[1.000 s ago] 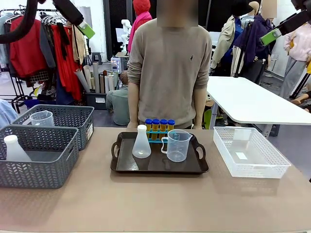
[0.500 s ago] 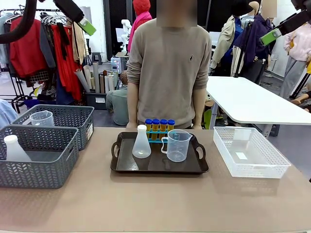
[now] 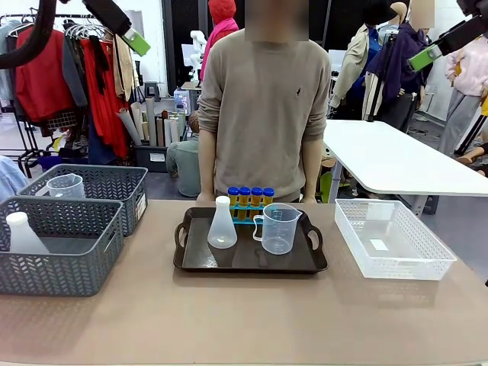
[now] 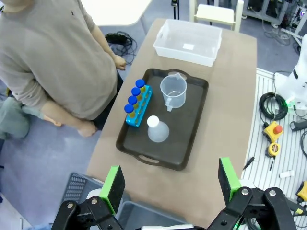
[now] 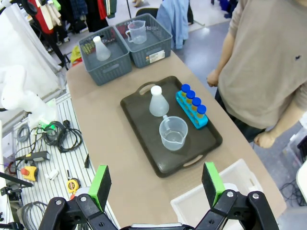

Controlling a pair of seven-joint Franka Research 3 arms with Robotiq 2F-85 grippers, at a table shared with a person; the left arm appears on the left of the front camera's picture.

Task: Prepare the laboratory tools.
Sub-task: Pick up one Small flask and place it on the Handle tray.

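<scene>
On the black tray [image 3: 244,259] stand a white conical flask [image 3: 222,225], a clear measuring beaker [image 3: 278,229] and, behind them, a blue rack [image 3: 250,210] holding several yellow tubes with blue caps [image 3: 250,194]. High above the table, my left gripper [image 4: 170,184] is open and looks down on the flask [image 4: 157,130], beaker [image 4: 173,91] and rack [image 4: 138,103]. My right gripper [image 5: 156,184] is open as well, high over the flask [image 5: 157,101], beaker [image 5: 173,133] and rack [image 5: 193,109]. Neither gripper holds anything.
Two grey mesh baskets sit at the table's left: the near basket [image 3: 69,259] holds another flask [image 3: 21,235], the far basket [image 3: 114,187] another beaker [image 3: 65,185]. A white mesh basket [image 3: 393,238] stands at the right. A person [image 3: 263,99] stands behind the tray, hands down.
</scene>
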